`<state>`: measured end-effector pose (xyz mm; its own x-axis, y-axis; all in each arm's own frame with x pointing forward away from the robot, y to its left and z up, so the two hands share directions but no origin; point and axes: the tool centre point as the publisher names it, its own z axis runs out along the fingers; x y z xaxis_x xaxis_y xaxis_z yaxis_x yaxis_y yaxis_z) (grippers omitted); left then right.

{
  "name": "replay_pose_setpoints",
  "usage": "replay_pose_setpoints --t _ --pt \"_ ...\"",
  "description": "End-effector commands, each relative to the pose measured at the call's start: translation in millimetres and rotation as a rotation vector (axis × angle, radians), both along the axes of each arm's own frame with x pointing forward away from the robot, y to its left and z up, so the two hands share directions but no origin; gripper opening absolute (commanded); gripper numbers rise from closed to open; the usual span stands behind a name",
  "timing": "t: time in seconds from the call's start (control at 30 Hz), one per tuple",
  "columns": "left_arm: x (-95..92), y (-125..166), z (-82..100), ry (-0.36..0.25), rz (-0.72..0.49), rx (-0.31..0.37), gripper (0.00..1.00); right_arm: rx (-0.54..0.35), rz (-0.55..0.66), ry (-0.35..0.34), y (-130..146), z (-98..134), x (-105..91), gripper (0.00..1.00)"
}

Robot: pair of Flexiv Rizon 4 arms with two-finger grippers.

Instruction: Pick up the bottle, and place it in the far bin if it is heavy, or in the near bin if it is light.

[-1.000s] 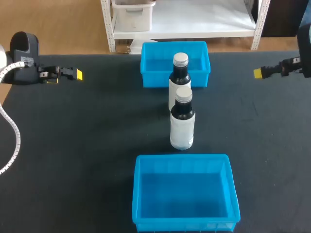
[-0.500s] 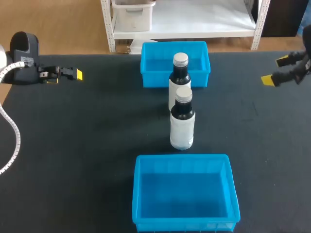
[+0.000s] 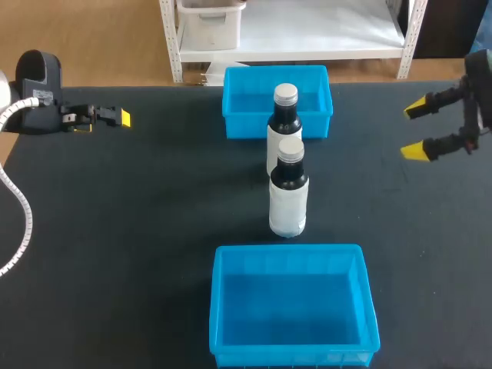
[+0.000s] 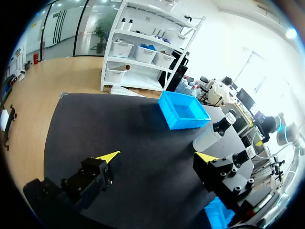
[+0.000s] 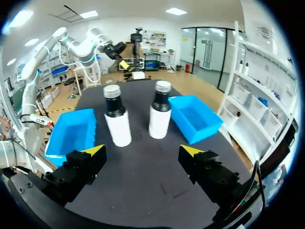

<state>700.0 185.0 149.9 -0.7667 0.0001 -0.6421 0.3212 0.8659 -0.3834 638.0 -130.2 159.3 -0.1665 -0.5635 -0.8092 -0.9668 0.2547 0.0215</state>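
**Both grippers open, two bottles upright between the bins**

At the left side of the black table (image 3: 154, 231), our left gripper (image 3: 115, 117) hovers above the surface, well apart from everything else. In its wrist view the left gripper (image 4: 157, 156) has its yellow-tipped fingers wide apart, and nothing is between them.

In the middle, the far bin (image 3: 238, 123), a blue rectangular plastic box, sits at the back edge. Just in front of it stands the far bottle (image 3: 284, 115), dark with a white label and a pale cap. The near bottle (image 3: 289, 188), of the same kind, stands upright just beside it, towards us. The near bin (image 3: 292, 355), a larger blue plastic box, lies in front of this bottle.

At the right, our right gripper (image 3: 415, 129) hovers with its fingers spread and holds nothing. In its wrist view both bottles stand ahead of the right gripper (image 5: 143, 150), with a gap between them.
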Motion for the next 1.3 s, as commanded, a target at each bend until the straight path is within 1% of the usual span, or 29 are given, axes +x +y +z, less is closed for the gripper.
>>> replay_pose_setpoints --t 0.03,0.1,0.13,0.3,0.53,0.63,0.7,0.83,1.0,1.2,1.3 --pt "0.0 0.0 0.0 0.0 0.0 0.0 1.0 0.033 0.138 0.091 18.6 -5.0 -4.1 1.0" --pt "0.0 0.0 0.0 0.0 0.0 0.0 1.0 0.039 0.14 0.099 29.2 -6.7 -9.4 1.0" --pt "0.0 0.0 0.0 0.0 0.0 0.0 1.0 0.016 0.147 0.091 35.1 -7.5 -13.1 1.0" --pt "0.0 0.0 0.0 0.0 0.0 0.0 1.0 0.005 0.167 0.081 59.6 -7.7 -23.3 1.0" --pt "0.0 0.0 0.0 0.0 0.0 0.0 1.0 -0.017 0.174 0.064 86.6 -9.4 -34.4 1.0" --pt "0.0 0.0 0.0 0.0 0.0 0.0 1.0 -0.02 0.17 0.06 96.8 -14.2 -37.0 1.0" --pt "0.0 0.0 0.0 0.0 0.0 0.0 1.0 -0.024 0.173 0.069 104.2 -19.2 -38.1 1.0" --pt "0.0 0.0 0.0 0.0 0.0 0.0 1.0 -0.014 0.177 0.082 116.7 -25.4 -36.3 1.0" --pt "0.0 0.0 0.0 0.0 0.0 0.0 1.0 -0.005 0.183 0.086 132.0 -30.8 -27.4 1.0" --pt "0.0 0.0 0.0 0.0 0.0 0.0 1.0 -0.002 0.19 0.088 145.3 -34.9 -17.8 1.0" --pt "0.0 0.0 0.0 0.0 0.0 0.0 1.0 0.001 0.201 0.088 152.2 -35.0 -16.5 1.0"
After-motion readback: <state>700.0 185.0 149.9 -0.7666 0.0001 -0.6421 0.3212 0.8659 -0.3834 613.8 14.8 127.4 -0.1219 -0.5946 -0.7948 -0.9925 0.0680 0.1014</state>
